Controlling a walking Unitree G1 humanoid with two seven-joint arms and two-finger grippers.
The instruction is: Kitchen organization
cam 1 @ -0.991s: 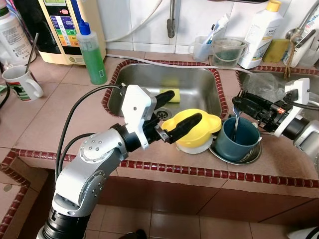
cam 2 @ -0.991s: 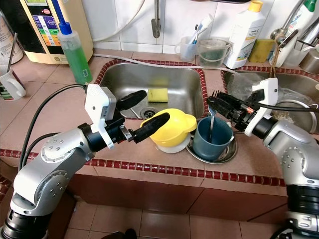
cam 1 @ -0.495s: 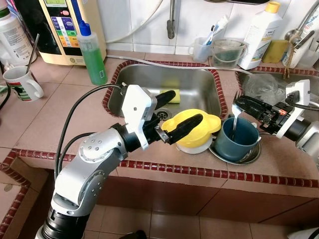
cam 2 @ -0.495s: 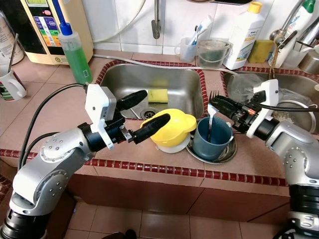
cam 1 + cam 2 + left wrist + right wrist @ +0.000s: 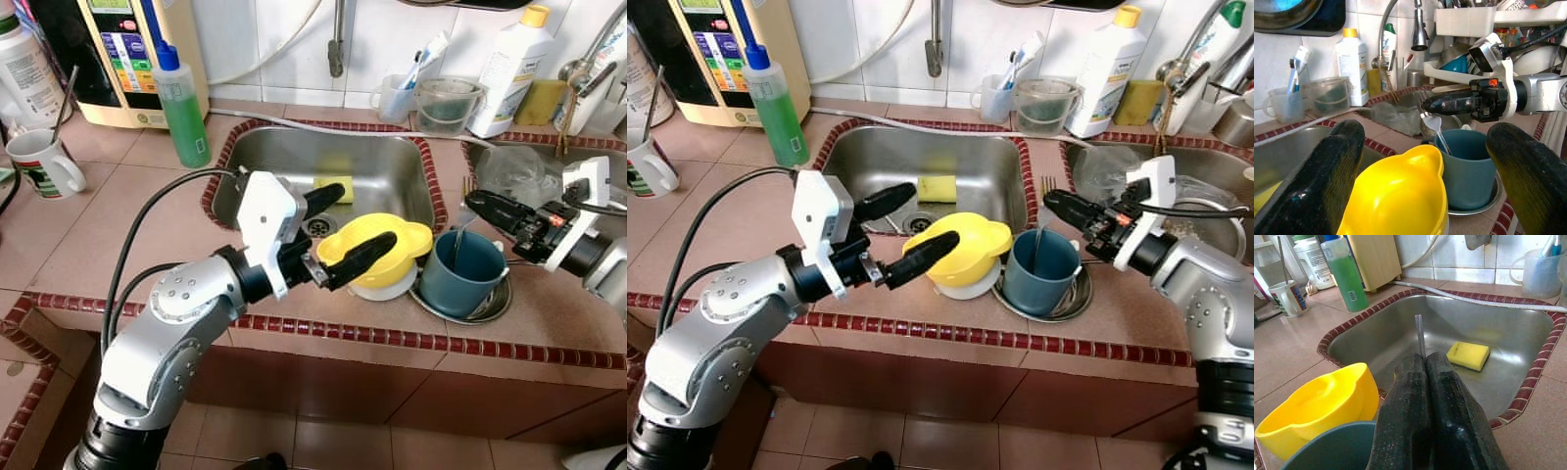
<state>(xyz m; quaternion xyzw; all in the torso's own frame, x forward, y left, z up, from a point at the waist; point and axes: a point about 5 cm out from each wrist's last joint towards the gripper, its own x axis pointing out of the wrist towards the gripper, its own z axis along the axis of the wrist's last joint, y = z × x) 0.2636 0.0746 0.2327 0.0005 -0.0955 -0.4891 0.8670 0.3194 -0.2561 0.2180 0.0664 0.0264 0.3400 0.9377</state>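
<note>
Fingers of the left gripper (image 5: 338, 231) spread wide, one black finger (image 5: 322, 196) reaching over the sink (image 5: 265, 157) toward the drain, the other (image 5: 363, 259) lying across the near side of the yellow bowl (image 5: 392, 245); bowl seen between the two fingers in the left wrist view, not clamped. Yellow bowl upright on a white dish at the front edge of the counter (image 5: 88, 225), just beside the sink's front right corner. Touching or nearly touching it on the right, a teal cup (image 5: 463, 271) standing upright in a shallow steel dish (image 5: 480, 308) near the counter's front edge.

Fingers of the right gripper (image 5: 1055, 205) pressed together, pinching the tined end of a metal fork (image 5: 1436, 125) whose handle dips into the teal cup. Gripper poised just above the cup's rim, at the strip of counter between the two basins. Fork's tines poking out past the closed fingertips in the right wrist view.

Yellow sponge (image 5: 333, 183) lying flat on the sink floor toward the back. Green soap bottle (image 5: 181, 103) upright by the sink's back left corner. White mug (image 5: 44, 162) at the counter's left edge. White bottle with yellow cap (image 5: 511, 67) against the back tiles.
</note>
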